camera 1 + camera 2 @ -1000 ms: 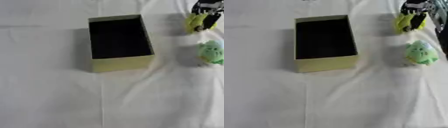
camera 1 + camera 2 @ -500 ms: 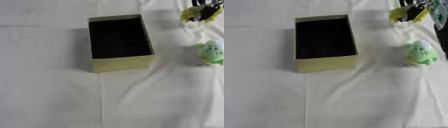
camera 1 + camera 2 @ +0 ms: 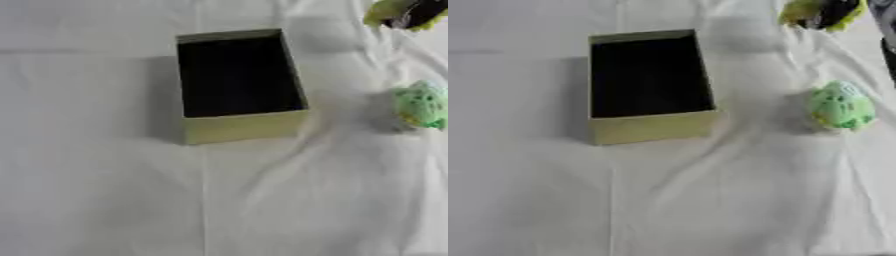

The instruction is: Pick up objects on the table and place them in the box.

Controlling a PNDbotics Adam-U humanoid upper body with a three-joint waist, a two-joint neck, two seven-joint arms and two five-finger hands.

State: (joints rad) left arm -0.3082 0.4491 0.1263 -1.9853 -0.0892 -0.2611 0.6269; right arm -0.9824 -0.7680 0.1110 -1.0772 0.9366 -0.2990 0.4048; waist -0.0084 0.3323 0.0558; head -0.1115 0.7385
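Right hand was curled around a yellow-green object at the far right edge, lifted above the white cloth. It looked soft and light (probably a plush), best held around its middle. The green toy lay right of the open box.

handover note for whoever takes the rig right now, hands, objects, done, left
Right hand: at the top right edge, fingers curled round a yellow-green object, held above the cloth.
Left hand: not in view.
Box: open, dark inside, nothing visible in it; it sits left of centre on the white cloth.
Green round toy: on the cloth to the right of the box, untouched.
Done: the yellow-green object is picked up.
Left: carry it to the box and release it, then fetch the green round toy.
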